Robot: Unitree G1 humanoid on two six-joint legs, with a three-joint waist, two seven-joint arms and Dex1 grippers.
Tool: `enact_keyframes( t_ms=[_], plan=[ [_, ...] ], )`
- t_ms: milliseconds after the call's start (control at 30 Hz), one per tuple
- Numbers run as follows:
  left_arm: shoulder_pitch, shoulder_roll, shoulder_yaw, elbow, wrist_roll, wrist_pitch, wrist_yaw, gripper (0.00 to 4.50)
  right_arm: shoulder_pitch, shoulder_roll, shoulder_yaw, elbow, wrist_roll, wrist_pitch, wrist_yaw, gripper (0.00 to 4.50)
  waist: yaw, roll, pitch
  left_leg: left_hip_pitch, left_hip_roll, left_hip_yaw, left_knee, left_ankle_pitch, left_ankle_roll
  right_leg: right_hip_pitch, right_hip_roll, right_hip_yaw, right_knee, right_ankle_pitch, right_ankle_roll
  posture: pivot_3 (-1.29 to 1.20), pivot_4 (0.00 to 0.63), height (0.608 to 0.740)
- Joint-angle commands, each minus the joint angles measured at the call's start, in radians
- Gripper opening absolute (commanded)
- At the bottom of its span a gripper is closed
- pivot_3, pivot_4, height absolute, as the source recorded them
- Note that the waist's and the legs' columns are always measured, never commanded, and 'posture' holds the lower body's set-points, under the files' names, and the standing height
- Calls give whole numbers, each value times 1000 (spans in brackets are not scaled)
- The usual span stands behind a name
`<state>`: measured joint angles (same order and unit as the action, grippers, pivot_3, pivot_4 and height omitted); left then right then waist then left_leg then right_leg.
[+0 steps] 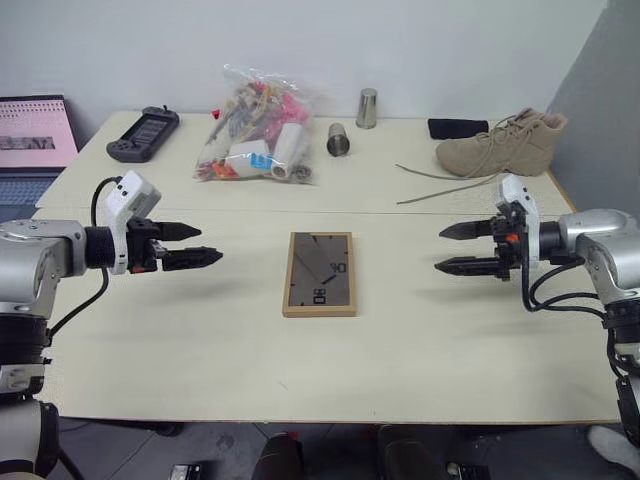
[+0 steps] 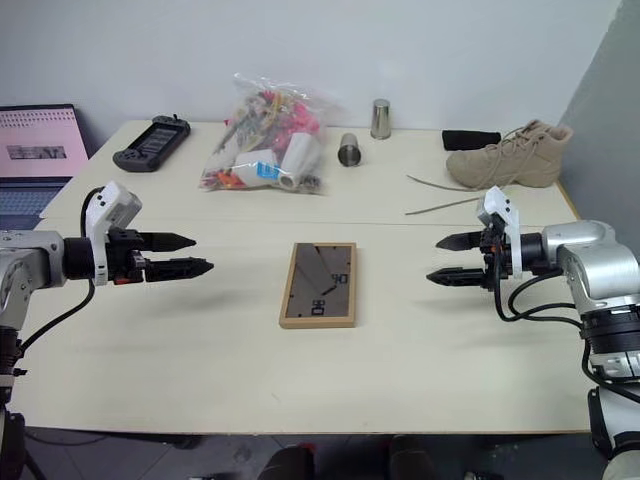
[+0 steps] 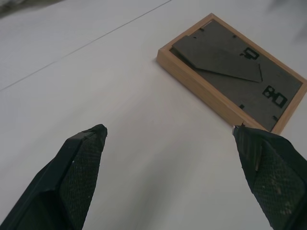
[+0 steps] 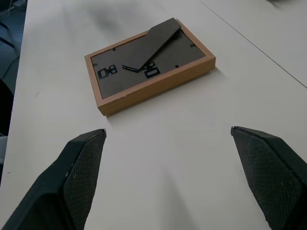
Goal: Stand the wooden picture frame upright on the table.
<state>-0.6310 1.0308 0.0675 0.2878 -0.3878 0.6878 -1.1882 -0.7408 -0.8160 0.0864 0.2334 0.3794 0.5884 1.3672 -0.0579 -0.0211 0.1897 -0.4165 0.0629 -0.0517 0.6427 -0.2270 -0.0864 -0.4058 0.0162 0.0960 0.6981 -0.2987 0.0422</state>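
One frame (image 1: 320, 273), two metal cups (image 1: 339, 139), one boot (image 1: 503, 146), one bag (image 1: 255, 125)

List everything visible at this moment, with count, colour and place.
wooden picture frame: 1, light wood with dark back panel up, flat at table centre
table: 1, cream
plastic bag of items: 1, clear, mixed colours, far side
game controller: 1, black, far left
metal cups: 2, silver, one upright, one on its side
boot: 1, tan, far right
black case: 1, behind boot
laptop: 1, pink screen, off table's left
left gripper: open, left of frame
right gripper: open, right of frame
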Motion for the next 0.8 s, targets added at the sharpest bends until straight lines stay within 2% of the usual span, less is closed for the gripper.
enact_keyframes(
  t_ms=[33, 233, 700, 733, 767, 800],
  plan=[
    [-18, -8, 18, -13, 13, -21, 27, 4500, -21, 14, -19, -5, -5, -14, -30, 4450, 0, 0, 0, 0, 0, 0, 0, 0, 0, 0, 0, 0, 0, 0, 0, 0, 150, 740],
    [-38, -32, 13, 3, 43, -27, 80, 4500, -20, 18, -20, 1, -10, -19, -38, 4450, 1, 0, 0, -1, 0, 0, 0, 0, 0, 0, 0, 0, 0, 0, 0, 0, 150, 740],
    [-9, -61, -9, -21, 41, 6, 57, 4500, 7, 58, -6, -19, -42, -51, -112, 4450, 0, 0, 0, -1, 0, 0, 0, 0, 0, 0, 0, 0, 0, 0, 0, 0, 150, 740],
    [-9, -67, -7, -20, 37, 9, 60, 4500, 7, 64, -2, -17, -48, -54, -117, 4083, 0, 0, 0, -1, 0, 0, 0, 0, 0, 0, 0, 0, 0, 0, 0, 0, 150, 740],
    [-8, -72, -7, -19, 35, 10, 61, 4138, 9, 68, 3, -19, -55, -59, -121, 3988, 0, 0, 0, -1, 0, 0, 0, 0, 0, 0, 0, 0, 0, 0, 0, 0, 150, 740],
    [-7, -75, -6, -19, 35, 12, 61, 4002, 10, 70, 6, -20, -59, -63, -122, 3771, 0, 0, 0, 0, 0, 0, 0, 0, 0, 0, 0, 0, 0, 0, 0, 0, 150, 740]
  ],
)
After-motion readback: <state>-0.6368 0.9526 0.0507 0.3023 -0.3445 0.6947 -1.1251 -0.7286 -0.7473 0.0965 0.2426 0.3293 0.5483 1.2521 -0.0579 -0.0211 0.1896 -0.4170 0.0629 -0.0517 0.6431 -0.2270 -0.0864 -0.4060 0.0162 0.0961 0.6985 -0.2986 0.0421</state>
